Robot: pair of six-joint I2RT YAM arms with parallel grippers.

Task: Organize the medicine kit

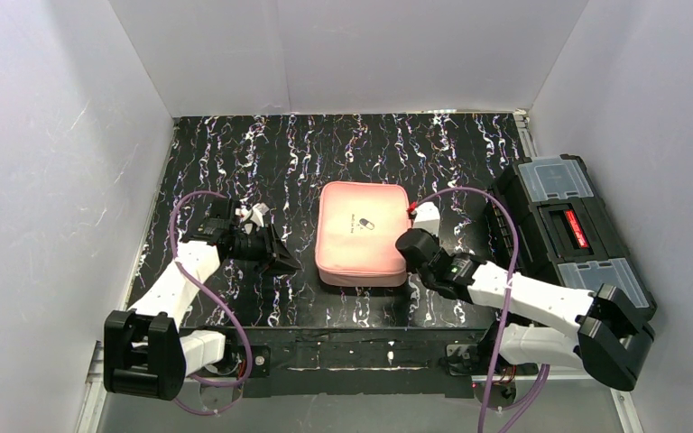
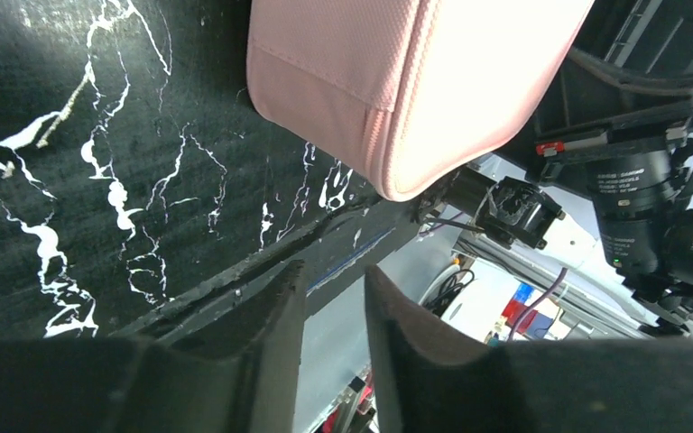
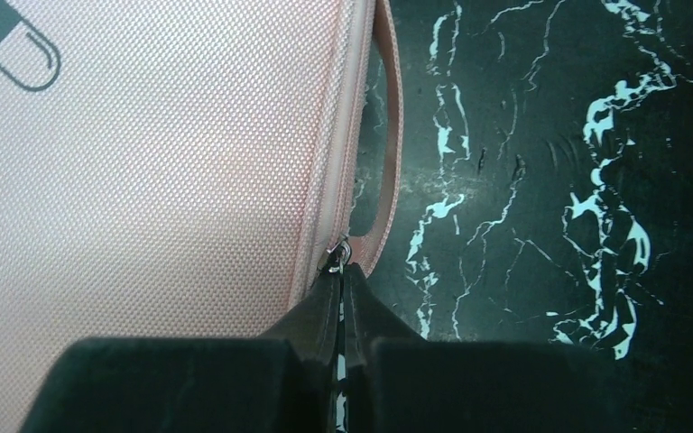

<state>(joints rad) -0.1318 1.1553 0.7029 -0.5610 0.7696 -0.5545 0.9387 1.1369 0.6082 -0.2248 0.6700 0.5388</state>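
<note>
Black marbled surface (image 1: pixel 325 153), veined in white, carries everything here. Nearest the arm bases, the left end effector (image 2: pixel 334 271) hangs low just beside the near left corner of the medicine kit (image 1: pixel 364 233) without touching it. Its fingers stand slightly apart with nothing between them. The right end effector (image 3: pixel 341 271) sits at the kit's right edge, fingers pressed together on the small metal zip pull (image 3: pixel 337 255) beside the pink carry strap (image 3: pixel 388 135). The kit itself — pink, soft, lid down — lies flat at the middle of the surface, pill logo (image 1: pixel 364 223) facing up. Along the right side stands a black toolbox (image 1: pixel 568 225) with clear lidded compartments, well apart from the kit.
</note>
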